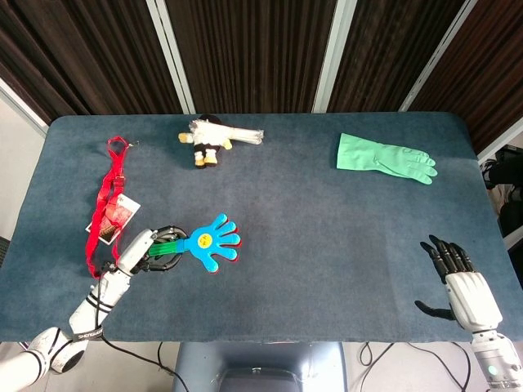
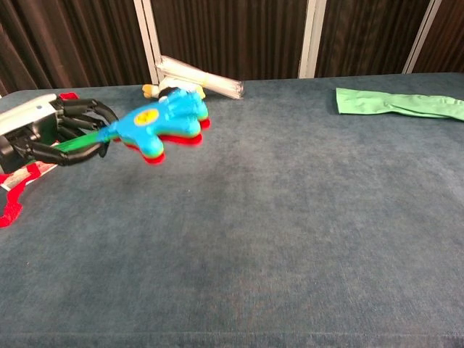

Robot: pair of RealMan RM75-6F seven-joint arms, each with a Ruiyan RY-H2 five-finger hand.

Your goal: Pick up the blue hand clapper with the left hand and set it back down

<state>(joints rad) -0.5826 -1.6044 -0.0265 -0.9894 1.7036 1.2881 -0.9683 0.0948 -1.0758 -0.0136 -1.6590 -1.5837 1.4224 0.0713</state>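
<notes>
Now the left hand [image 1: 140, 252] grips the green handle of the blue hand clapper [image 1: 211, 242] at the near left of the table [image 1: 327, 229]. Its long axis runs left to right, with the blue palm and fingers pointing right. In the chest view it appears raised off the surface. The right hand [image 1: 458, 282] rests near right, fingers spread, holding nothing.

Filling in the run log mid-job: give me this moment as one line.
left hand: holds blue hand clapper by green handle, above table | right hand: open, idle | phase: clapper not yet set down
</notes>
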